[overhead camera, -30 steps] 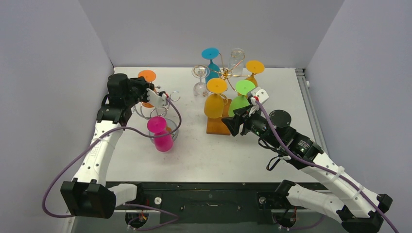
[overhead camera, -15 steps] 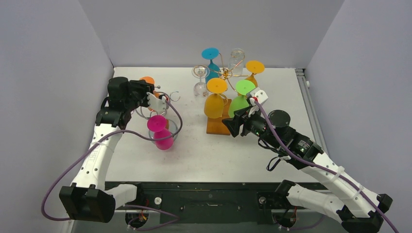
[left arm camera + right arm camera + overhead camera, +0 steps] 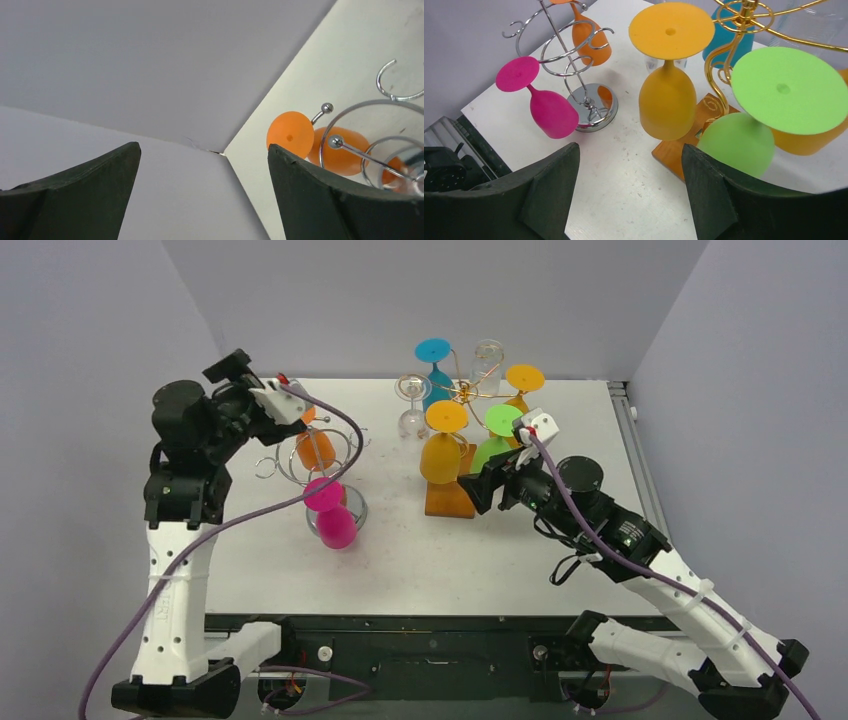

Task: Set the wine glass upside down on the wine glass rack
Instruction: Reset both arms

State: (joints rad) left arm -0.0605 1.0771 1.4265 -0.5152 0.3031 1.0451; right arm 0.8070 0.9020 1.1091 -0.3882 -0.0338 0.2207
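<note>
Both grippers wide — glass prob. racked

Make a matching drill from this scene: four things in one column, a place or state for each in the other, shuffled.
Things:
1. pink wine glass
2. green wine glass
3. blue wine glass
4. left gripper

Places or states:
A. far side of the gold rack
B. open, holding nothing
C. tilted at the chrome rack
D. near side of the gold rack

Pairs: 1-C, 2-D, 3-A, 4-B
</note>
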